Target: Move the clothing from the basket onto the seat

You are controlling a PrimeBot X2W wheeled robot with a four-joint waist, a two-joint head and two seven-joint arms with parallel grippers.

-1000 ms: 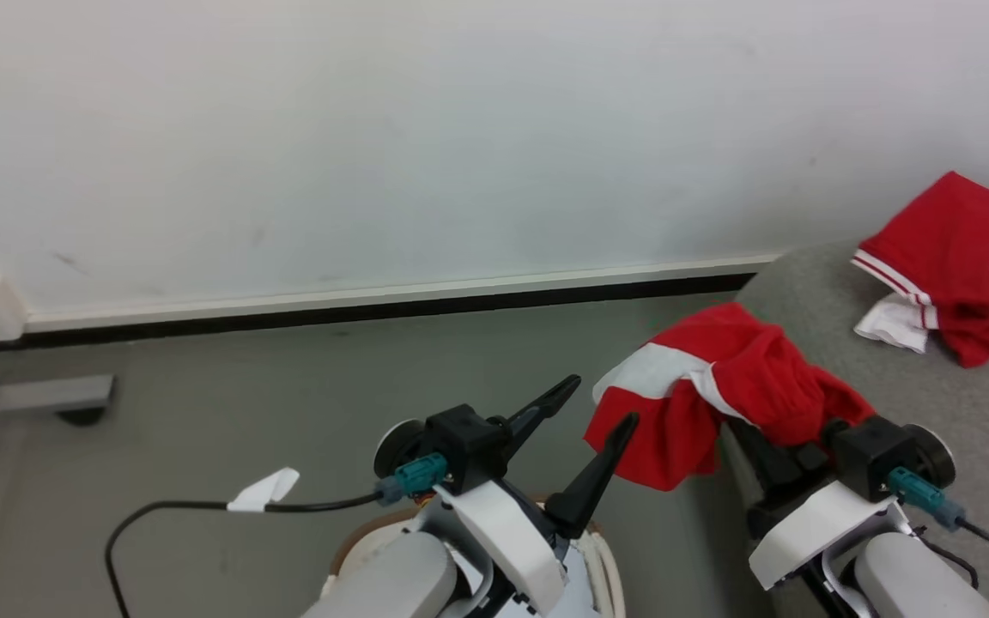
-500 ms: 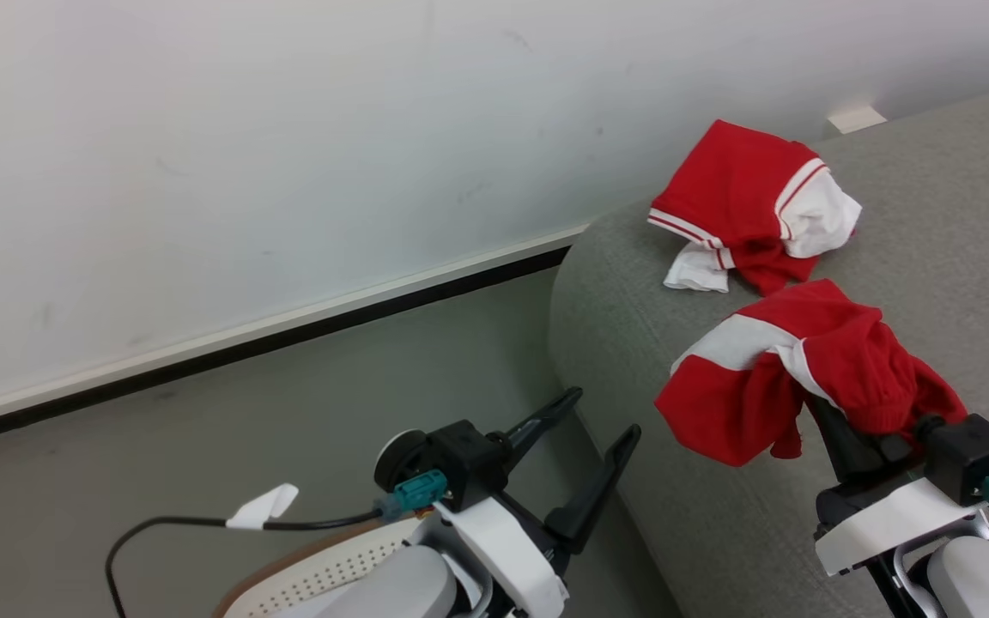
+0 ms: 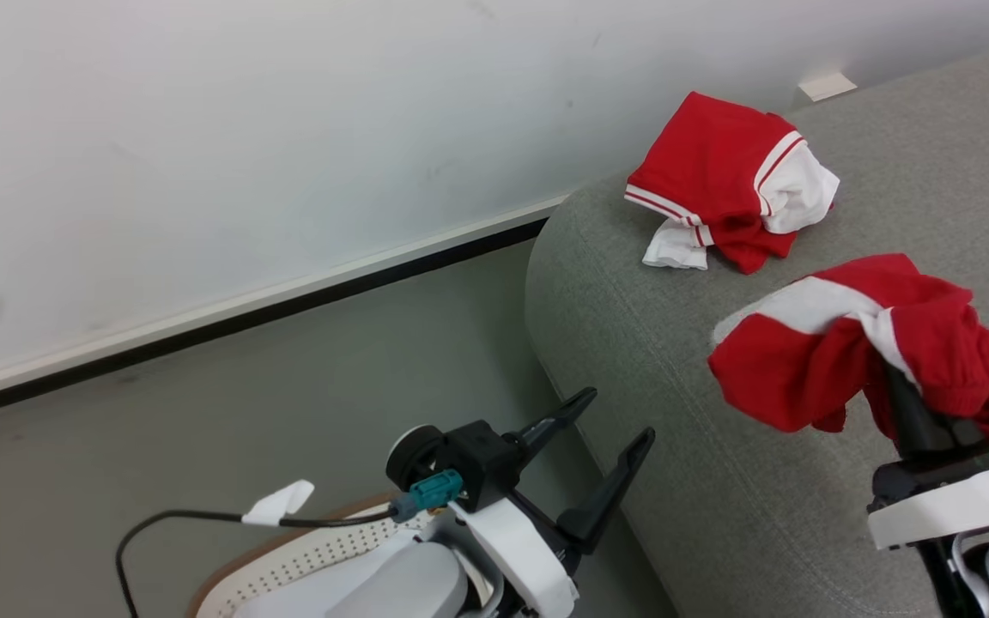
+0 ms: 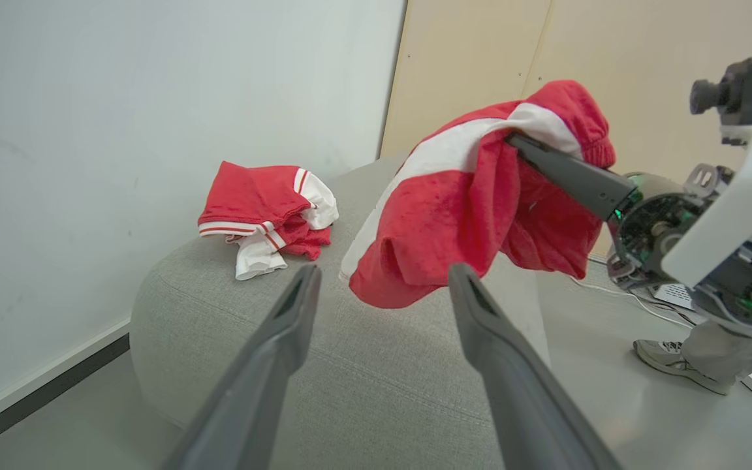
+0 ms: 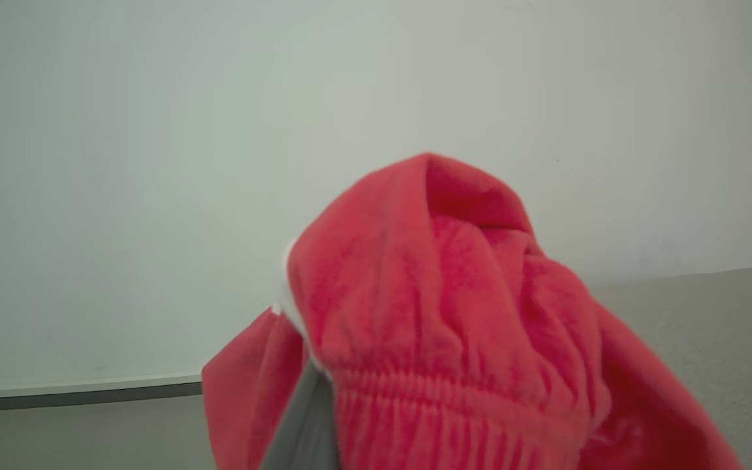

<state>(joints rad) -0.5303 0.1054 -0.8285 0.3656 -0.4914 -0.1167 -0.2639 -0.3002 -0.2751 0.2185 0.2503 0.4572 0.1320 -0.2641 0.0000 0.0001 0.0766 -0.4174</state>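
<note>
My right gripper [image 3: 894, 386] is shut on a piece of red clothing [image 3: 855, 343] with a white panel, which drapes over its fingers and hangs just above the grey seat [image 3: 683, 386]. In the left wrist view that clothing [image 4: 454, 215] hangs from the right gripper's dark finger [image 4: 565, 173]. It covers the fingertips in the right wrist view [image 5: 448, 313]. A second red-and-white garment [image 3: 718, 184] lies crumpled on the seat near the wall. My left gripper [image 3: 619, 416] stands open and empty beside the seat's rounded end, above the off-white perforated basket [image 3: 306, 558].
A white wall with a dark baseboard [image 3: 288, 296] runs behind grey floor. A black cable with a white tag [image 3: 280, 502] trails from my left wrist. A person's shoe [image 4: 666, 356] and floor cables show beyond the seat.
The head view has swung right, bringing more of the seat into view. My right gripper has carried the red garment from beside the seat's end to over its cushion. The left gripper stays open.
</note>
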